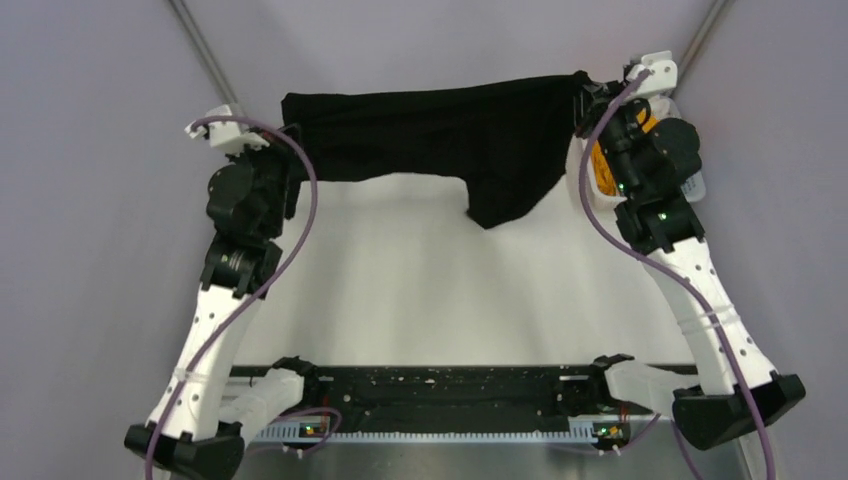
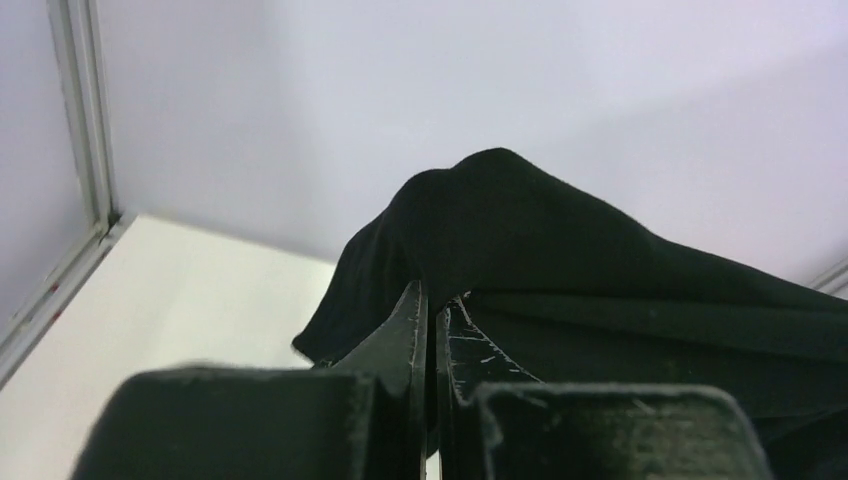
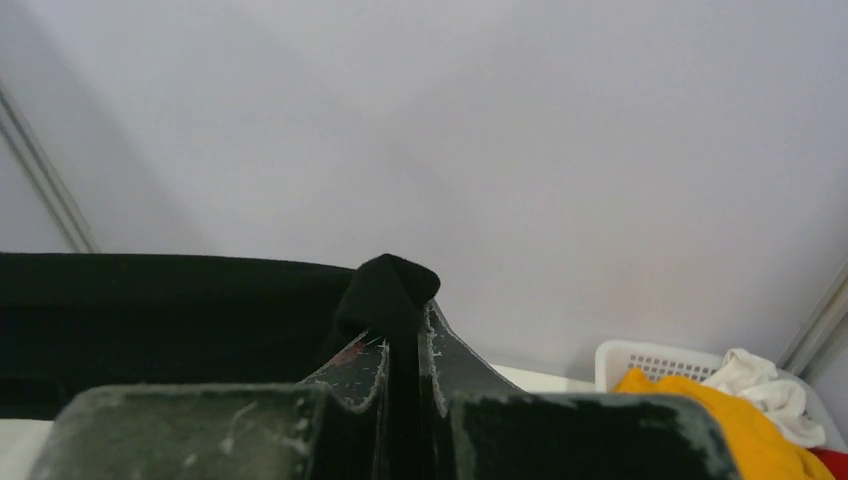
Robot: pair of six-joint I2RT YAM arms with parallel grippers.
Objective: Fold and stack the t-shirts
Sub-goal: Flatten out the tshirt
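Observation:
The large black t-shirt [image 1: 440, 135] hangs stretched between my two grippers above the far part of the white table [image 1: 430, 290], with one part drooping lower at the centre right. My left gripper [image 1: 290, 135] is shut on the shirt's left end; in the left wrist view the cloth [image 2: 560, 250] bulges over the closed gripper [image 2: 432, 300]. My right gripper [image 1: 583, 100] is shut on the right end; in the right wrist view a black fold [image 3: 395, 285] sticks up between the closed gripper [image 3: 403, 335]. An orange shirt [image 3: 725, 415], a white one [image 3: 755, 375] and a red one [image 3: 830, 462] lie in the basket.
A white lattice basket [image 3: 650, 362] stands at the far right, behind my right arm, also showing in the top view [image 1: 580, 180]. Grey walls with metal corner posts [image 1: 205, 50] close in the table at the back and sides.

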